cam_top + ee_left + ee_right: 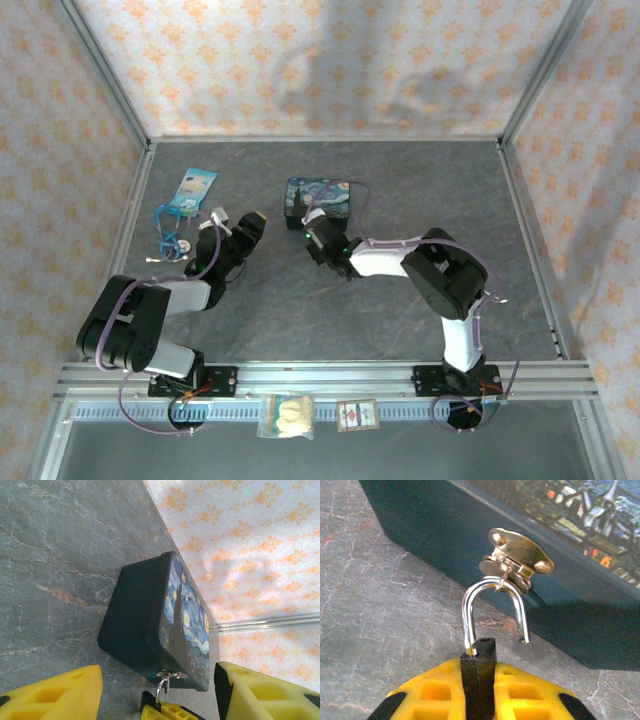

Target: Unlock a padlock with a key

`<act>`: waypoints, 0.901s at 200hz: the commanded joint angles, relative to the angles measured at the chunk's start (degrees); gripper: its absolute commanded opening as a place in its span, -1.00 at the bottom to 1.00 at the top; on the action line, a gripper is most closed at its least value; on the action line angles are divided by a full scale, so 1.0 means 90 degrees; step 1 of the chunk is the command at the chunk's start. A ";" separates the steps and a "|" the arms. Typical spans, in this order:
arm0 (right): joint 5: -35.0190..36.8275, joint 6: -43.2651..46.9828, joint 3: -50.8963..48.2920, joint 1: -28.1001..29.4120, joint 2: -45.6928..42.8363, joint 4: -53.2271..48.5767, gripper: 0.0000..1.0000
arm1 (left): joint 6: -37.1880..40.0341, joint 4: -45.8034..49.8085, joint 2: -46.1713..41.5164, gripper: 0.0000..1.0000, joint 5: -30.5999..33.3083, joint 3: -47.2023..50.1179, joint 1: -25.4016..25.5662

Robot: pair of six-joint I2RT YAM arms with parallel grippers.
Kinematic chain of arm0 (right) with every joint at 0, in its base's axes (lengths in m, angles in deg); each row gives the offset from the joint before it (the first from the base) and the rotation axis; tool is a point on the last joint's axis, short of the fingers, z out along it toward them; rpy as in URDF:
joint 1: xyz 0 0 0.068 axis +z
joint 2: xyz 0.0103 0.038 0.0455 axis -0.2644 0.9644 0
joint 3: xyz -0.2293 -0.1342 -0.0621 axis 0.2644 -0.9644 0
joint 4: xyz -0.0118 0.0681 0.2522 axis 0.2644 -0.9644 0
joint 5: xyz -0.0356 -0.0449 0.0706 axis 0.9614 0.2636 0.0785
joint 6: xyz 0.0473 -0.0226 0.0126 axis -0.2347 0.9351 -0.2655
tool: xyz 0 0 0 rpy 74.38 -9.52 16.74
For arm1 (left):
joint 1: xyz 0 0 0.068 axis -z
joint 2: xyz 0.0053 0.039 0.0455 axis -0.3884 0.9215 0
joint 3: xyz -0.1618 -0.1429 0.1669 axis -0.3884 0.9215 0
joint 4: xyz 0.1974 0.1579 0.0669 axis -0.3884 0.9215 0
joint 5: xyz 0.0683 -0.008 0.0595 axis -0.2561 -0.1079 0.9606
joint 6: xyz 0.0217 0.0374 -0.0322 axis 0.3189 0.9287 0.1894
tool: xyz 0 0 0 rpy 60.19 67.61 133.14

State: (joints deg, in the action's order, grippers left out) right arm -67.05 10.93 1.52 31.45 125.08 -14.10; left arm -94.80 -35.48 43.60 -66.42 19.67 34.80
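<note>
Padlock (479, 656), shackle (470, 605) hooked through the hasp (517, 555) of the blue tin (420, 525), is clenched in my right gripper (479, 680), its body mostly hidden by the fingers (435, 692). My left gripper (238, 222) hangs released.

Nothing written can be read in any of the views.

Some printing is suggested on the pale blue packet (197, 186) at the far left of the tabletop (400, 180) and on the small card (357, 414) lying at the near edge in front of the arm bases, but both are rendered too small for a word or number to be read. The lid of the blue tin (186, 615) is covered by a painted night sky and village, in which no lettering can be made out. The black body of the padlock (479, 657) is seen edge-on, and no stamp or brand can be read on it.
</note>
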 commanded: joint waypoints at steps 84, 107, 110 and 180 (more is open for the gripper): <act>-0.1154 0.1409 0.0422 -0.0649 0.0338 -0.1320 -1.00 | -0.0530 -0.1659 0.0943 0.15 -0.0703 0.0122 -0.0043; -0.1275 0.2023 0.0276 -0.0667 0.0274 -0.1036 -1.00 | -0.0646 -0.2013 0.1079 0.14 -0.0830 0.0152 -0.0046; -0.1307 0.2098 0.0286 -0.0672 0.0274 -0.1035 -1.00 | -0.0660 -0.2029 0.1087 0.13 -0.0843 0.0152 -0.0046; -0.1633 0.3352 0.0753 -0.0779 0.0640 -0.0993 -1.00 | -0.0451 -0.1715 0.0744 0.13 -0.0845 0.0229 -0.0047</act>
State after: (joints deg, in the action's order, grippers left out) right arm -80.93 35.21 7.22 25.86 126.96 -19.70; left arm -99.65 -49.57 52.50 -73.50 20.68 34.80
